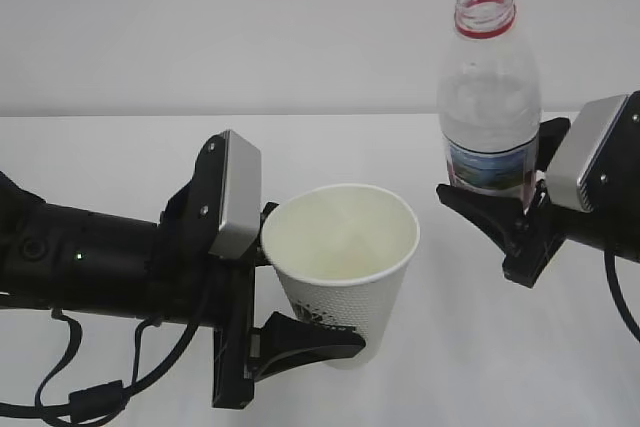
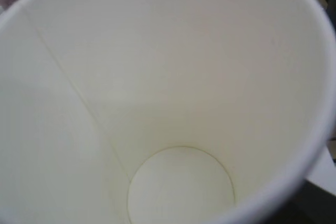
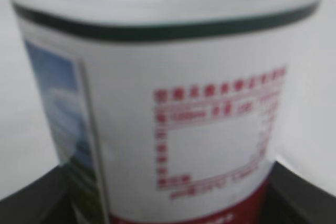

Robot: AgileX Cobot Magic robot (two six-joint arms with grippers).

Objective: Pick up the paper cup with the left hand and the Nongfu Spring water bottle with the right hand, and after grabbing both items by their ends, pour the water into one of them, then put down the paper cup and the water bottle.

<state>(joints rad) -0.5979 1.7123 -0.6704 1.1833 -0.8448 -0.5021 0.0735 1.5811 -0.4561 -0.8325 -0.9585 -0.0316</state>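
My left gripper is shut on the lower wall of the white paper cup, one black finger in front and the other hidden behind it. The cup leans slightly, mouth up. In the left wrist view its cream inside fills the frame, the bottom looks dry, and my fingers are hidden. My right gripper is shut on the labelled lower part of the Nongfu Spring water bottle, which stands upright and capless. Its label sits between dark fingers. No water stream shows.
The white table runs under both arms to a plain pale wall behind. The cup's rim and the bottle stand a short gap apart. A black cable loops under the left arm, another hangs by the right.
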